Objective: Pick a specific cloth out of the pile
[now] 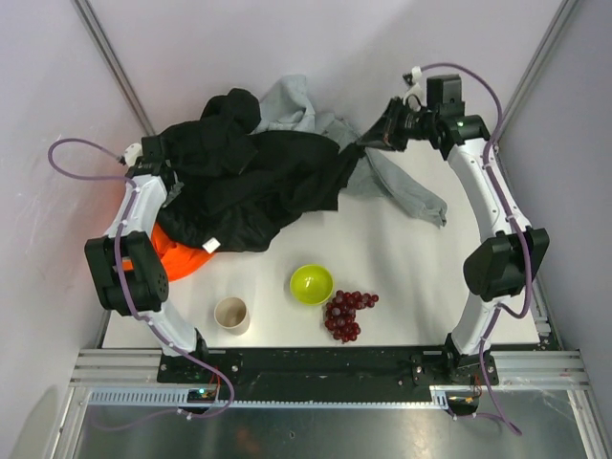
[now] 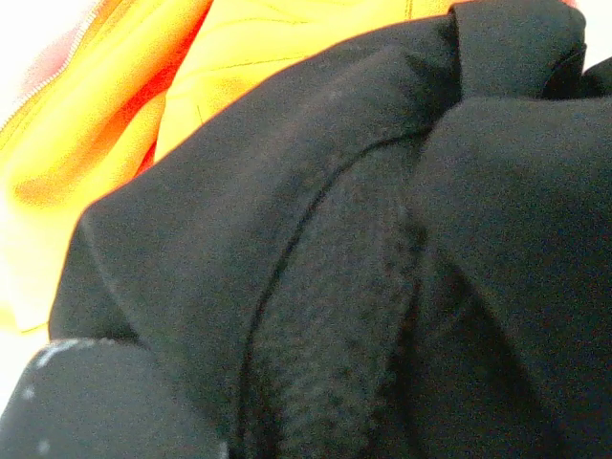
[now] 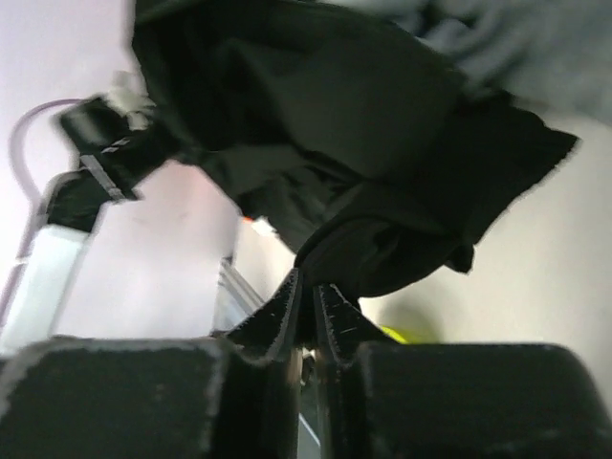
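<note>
black cloth [image 1: 311, 170], orange garment [image 1: 178, 259], green bowl [image 1: 312, 284]

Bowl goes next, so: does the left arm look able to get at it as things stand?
Probably yes: the bowl sits in the open, with only the cup and grapes nearby. The left pincer is off in the pile, though, and would have to swing back.

No text, brand, number or sign can be read in any view; the one small white tag [image 1: 211, 246], on a black garment [image 1: 239, 215] at the lower left edge of the pile [image 1: 258, 163], is too small to read.
</note>
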### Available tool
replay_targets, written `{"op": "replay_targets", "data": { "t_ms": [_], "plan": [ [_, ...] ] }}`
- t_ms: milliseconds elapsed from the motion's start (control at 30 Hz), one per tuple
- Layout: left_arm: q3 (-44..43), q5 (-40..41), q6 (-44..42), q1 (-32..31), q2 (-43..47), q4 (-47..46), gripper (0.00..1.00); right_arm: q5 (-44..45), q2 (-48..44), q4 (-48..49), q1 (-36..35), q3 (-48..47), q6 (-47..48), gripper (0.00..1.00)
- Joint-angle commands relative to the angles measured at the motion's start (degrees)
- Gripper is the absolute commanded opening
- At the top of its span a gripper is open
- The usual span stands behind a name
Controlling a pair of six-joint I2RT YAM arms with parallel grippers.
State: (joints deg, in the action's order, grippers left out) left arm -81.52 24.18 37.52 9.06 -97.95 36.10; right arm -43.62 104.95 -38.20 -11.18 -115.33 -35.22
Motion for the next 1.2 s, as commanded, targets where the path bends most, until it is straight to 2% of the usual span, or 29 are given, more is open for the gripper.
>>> {"op": "replay_targets", "data": {
  "t_ms": [0, 100, 200, 267, 333, 500, 700, 1167],
  "plan": [
    [1.40, 4.58, -0.85, 0.89, 4.06, -1.00, 0.02, 10.42, -1.85, -6.09, -0.11, 4.54, 9.15, 0.20],
    [2.02, 4.08, -1.02, 1.20, 4.20, -0.77, 0.06, 15.68, -1.21, -9.30, -1.06, 3.77, 13.25, 0.44],
    [2.38, 3.13, -1.04, 1.41, 4.21, -0.62, 0.12, 19.37, -0.99, -10.93, -3.26, 1.76, 16.65, 0.73],
    [2.32, 2.13, -1.04, 1.47, 4.07, -0.53, 0.15, 19.87, -0.58, -11.24, -5.24, 0.78, 18.52, 0.86],
    [2.17, 1.01, -0.91, 1.57, 3.88, -0.44, 0.17, 19.02, 0.44, -11.50, -7.56, 0.01, 20.45, 0.93],
    [0.58, -1.16, -0.79, 1.57, 3.12, 0.13, 0.19, 17.03, 5.18, -12.96, -14.77, -0.89, 24.88, 0.95],
    [-1.82, -4.87, -1.33, 1.56, 2.62, 0.97, 0.27, 15.17, 11.22, -14.01, -21.75, -1.33, 28.45, 0.94],
    [-3.76, -10.21, -1.03, 1.51, 1.41, 1.58, 0.30, 22.48, 28.01, -15.31, -29.57, -7.70, 26.98, 0.87]
  ]
}}
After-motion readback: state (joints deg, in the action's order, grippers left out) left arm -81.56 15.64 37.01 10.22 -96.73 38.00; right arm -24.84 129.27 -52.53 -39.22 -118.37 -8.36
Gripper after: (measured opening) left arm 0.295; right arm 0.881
